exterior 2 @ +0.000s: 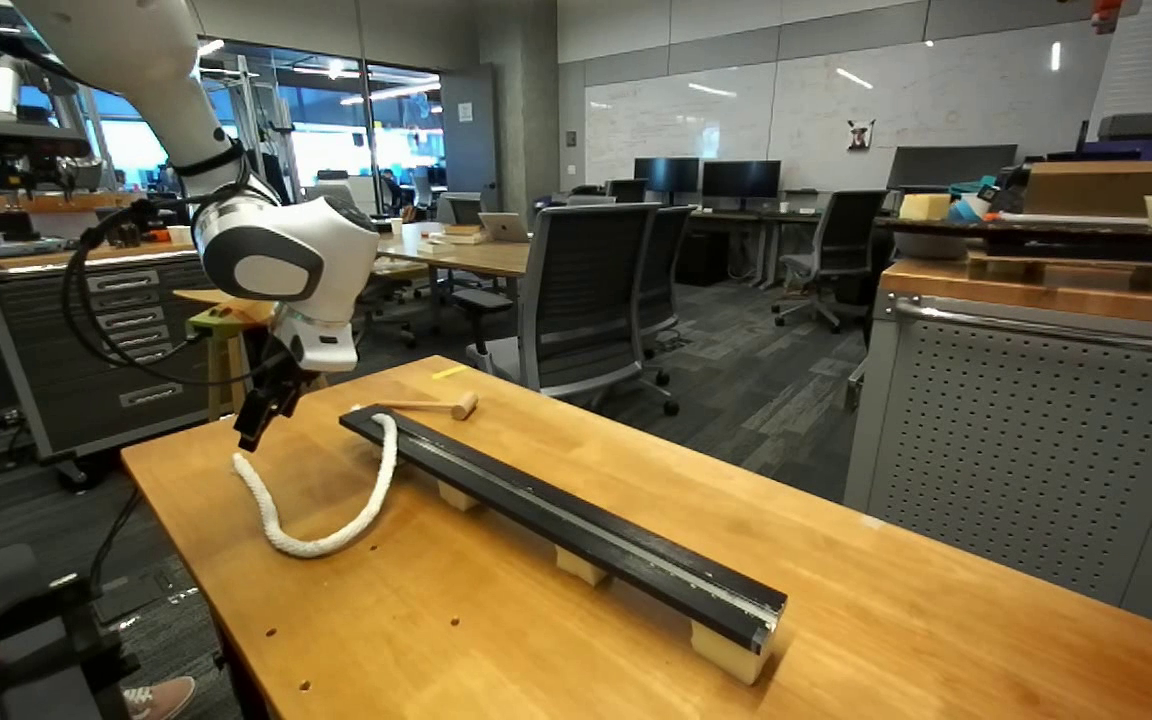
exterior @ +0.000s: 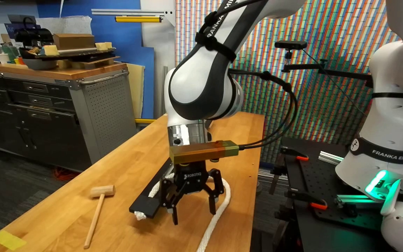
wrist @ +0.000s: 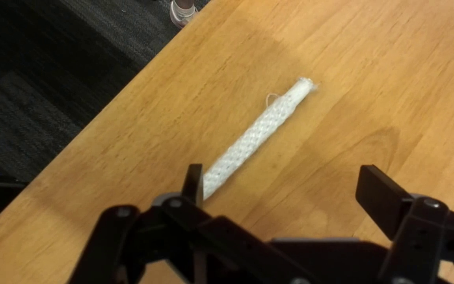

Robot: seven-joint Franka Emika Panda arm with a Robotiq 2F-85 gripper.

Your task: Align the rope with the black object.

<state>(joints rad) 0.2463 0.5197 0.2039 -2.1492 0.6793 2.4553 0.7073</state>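
The white rope (exterior: pixel 217 217) curves off the black bar onto the table in both exterior views (exterior 2: pixel 308 548). One frayed rope end pokes out by one end of the bar (exterior: pixel 146 205); how it passes the bar there is unclear. The bar lies straight, raised on small blocks, with a pale strip along its top (exterior 2: pixel 586 542). My gripper (exterior: pixel 193 213) is open and empty, above the table beside that bar end. In an exterior view it is above the rope's free end (exterior 2: pixel 249 432). In the wrist view, the rope (wrist: pixel 252 138) runs diagonally past the left finger of the gripper (wrist: pixel 284 189).
A wooden mallet (exterior: pixel 102 191) lies on the table beside the bar; it also shows in an exterior view (exterior 2: pixel 463 406). Yellow tape (exterior: pixel 9 240) marks the table. Wooden blocks (exterior 2: pixel 581 567) support the bar. Another robot arm (exterior: pixel 390 129) stands beyond the table's edge.
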